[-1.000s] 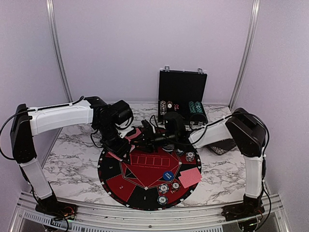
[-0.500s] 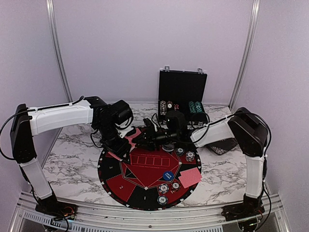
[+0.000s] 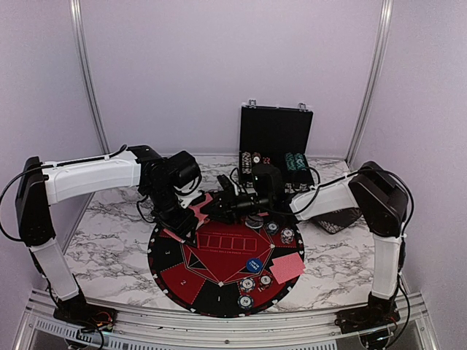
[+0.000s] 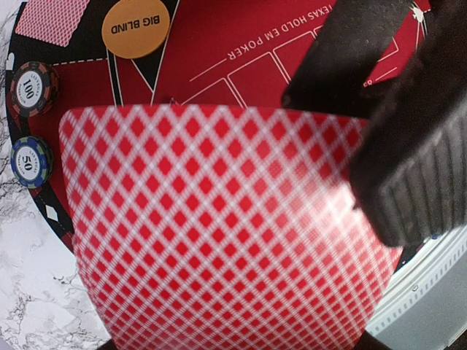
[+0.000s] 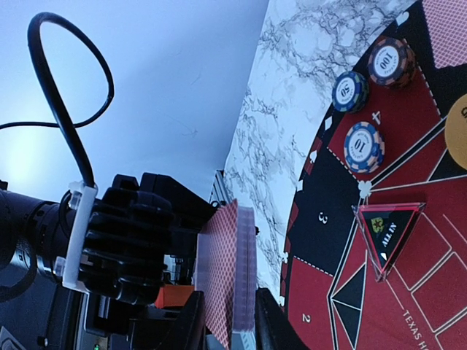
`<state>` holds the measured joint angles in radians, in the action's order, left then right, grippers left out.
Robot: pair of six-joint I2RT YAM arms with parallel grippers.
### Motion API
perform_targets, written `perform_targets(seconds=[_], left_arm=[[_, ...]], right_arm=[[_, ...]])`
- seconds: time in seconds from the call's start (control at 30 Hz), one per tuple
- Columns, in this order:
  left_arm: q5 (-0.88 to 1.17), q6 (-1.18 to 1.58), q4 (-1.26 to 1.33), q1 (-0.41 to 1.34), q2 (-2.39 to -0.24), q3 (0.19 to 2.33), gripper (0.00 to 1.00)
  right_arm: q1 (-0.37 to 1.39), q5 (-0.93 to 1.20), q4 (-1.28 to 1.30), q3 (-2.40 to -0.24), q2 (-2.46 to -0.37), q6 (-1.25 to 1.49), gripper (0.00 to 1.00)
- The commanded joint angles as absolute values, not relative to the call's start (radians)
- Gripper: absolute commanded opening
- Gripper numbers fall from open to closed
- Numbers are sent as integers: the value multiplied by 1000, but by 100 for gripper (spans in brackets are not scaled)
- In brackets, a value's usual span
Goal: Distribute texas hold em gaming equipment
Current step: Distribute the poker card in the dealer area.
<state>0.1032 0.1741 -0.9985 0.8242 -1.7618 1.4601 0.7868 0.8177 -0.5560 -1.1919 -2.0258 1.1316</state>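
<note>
My left gripper [image 3: 177,230] hangs over the mat's far left edge, shut on a deck of red-backed cards [image 4: 219,233] that fills the left wrist view and hides its fingertips. My right gripper [image 3: 211,208] reaches left across the mat's far side, open around the deck of red-backed cards [image 5: 232,281] held on edge by the left gripper. Striped chips [image 3: 271,227] lie on the mat's right side and others [image 3: 248,283] at its near edge. A blue disc [image 3: 254,265] and a face-down card [image 3: 287,267] lie there too. An orange BIG BLIND disc [image 4: 136,27] shows in the left wrist view.
The round red-and-black mat [image 3: 197,284] lies on the marble table. An open black case [image 3: 276,138] with rows of chips stands at the back. A black square dish [image 3: 337,220] sits under the right arm. A clear triangular marker [image 5: 387,230] lies on the mat.
My right gripper has moved slightly right, away from the deck in the left gripper. The left arm has stayed still.
</note>
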Motion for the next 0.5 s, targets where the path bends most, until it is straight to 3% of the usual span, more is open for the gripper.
perform_targets(seconds=[0.0,0.47], left_arm=[[97,163,-1006,828,-1754,1485,50],[97,163,-1006,828,-1755,1485,50]], right_arm=[[781,812,-552,-1182,-1982,1128,21],[781,816,-554,-1177,-1974,1131,4]])
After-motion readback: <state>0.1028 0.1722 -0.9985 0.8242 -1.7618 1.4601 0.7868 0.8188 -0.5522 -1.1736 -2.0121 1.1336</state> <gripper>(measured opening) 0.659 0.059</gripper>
